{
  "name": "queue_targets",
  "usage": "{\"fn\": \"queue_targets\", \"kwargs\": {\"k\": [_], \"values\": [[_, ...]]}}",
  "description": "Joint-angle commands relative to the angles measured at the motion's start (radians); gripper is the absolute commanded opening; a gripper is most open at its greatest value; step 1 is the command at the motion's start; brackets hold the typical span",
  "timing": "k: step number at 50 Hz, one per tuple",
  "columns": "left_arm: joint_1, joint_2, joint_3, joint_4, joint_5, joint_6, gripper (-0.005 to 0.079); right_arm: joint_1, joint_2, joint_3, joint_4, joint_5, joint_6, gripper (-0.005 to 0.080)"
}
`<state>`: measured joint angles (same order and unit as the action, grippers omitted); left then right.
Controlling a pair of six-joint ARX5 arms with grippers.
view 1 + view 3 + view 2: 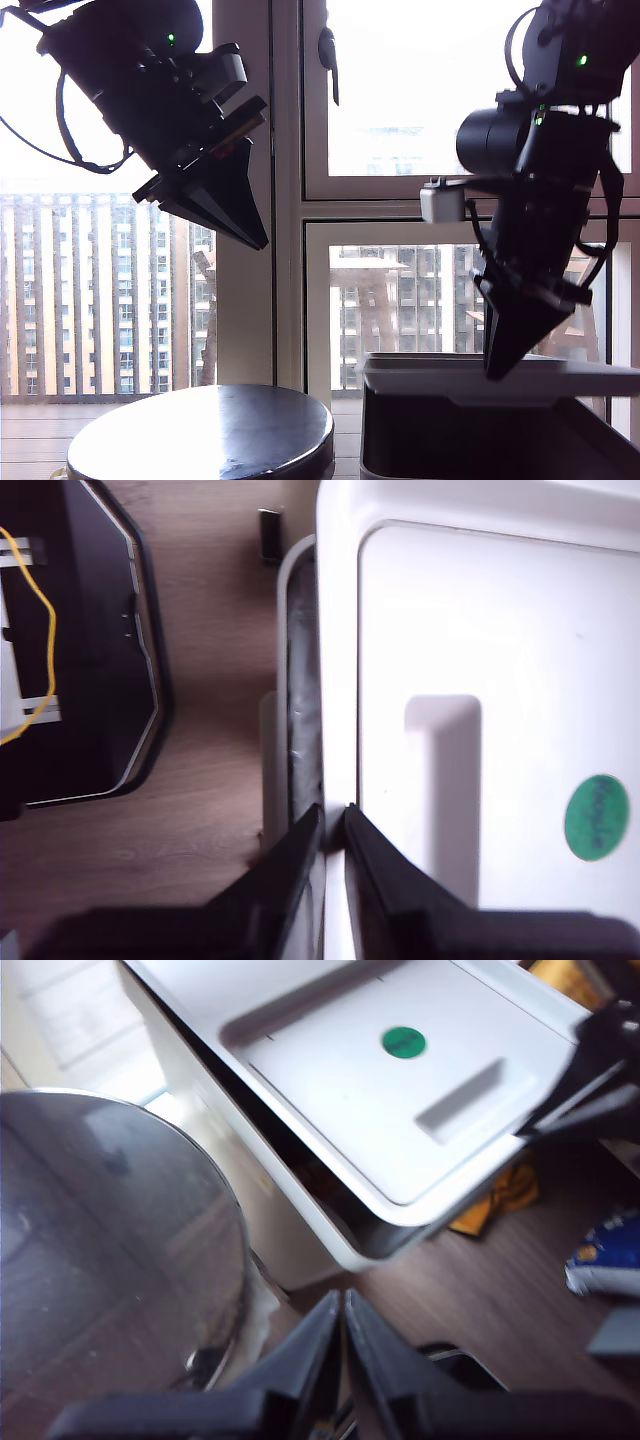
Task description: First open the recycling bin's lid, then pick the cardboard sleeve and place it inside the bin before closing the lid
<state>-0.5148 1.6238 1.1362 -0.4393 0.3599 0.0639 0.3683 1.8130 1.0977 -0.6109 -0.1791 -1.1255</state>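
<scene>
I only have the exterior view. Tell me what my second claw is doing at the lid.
Observer: The second wrist view shows your second claw with its jaws closed on the rim of the lid, next to the rectangular recess.
Operator: Report whether the lid is off the bin.
Observer: In the first wrist view a dark gap shows between the lid and the recycling bin at the corner nearest that camera, so the lid is lifted there.
</scene>
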Motion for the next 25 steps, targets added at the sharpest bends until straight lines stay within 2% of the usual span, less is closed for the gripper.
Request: {"fn": "queue_targets", "kwargs": {"k": [1, 7, 11, 19, 25], "values": [[-0.002, -0.003, -0.001, -0.019, 0.017, 0.027, -0.0019, 0.009, 0.031, 0.003, -0.014, -0.030, 0.004, -0.0011], [-0.002, -0.003, -0.001, -0.076, 0.040, 0.055, -0.0019, 0.010, 0.055, 0.003, -0.014, -0.042, 0.005, -0.0004], [-0.002, -0.003, -0.001, -0.101, 0.041, 0.071, -0.0019, 0.010, 0.056, 0.003, -0.005, -0.048, 0.007, 0.0039], [-0.002, -0.003, -0.001, -0.110, 0.045, 0.096, -0.0019, 0.009, 0.054, 0.004, -0.010, -0.047, 0.095, 0.0182], [-0.002, -0.003, -0.001, -0.116, 0.052, 0.102, -0.0019, 0.009, 0.053, 0.004, -0.055, -0.047, 0.150, 0.0198]]}}
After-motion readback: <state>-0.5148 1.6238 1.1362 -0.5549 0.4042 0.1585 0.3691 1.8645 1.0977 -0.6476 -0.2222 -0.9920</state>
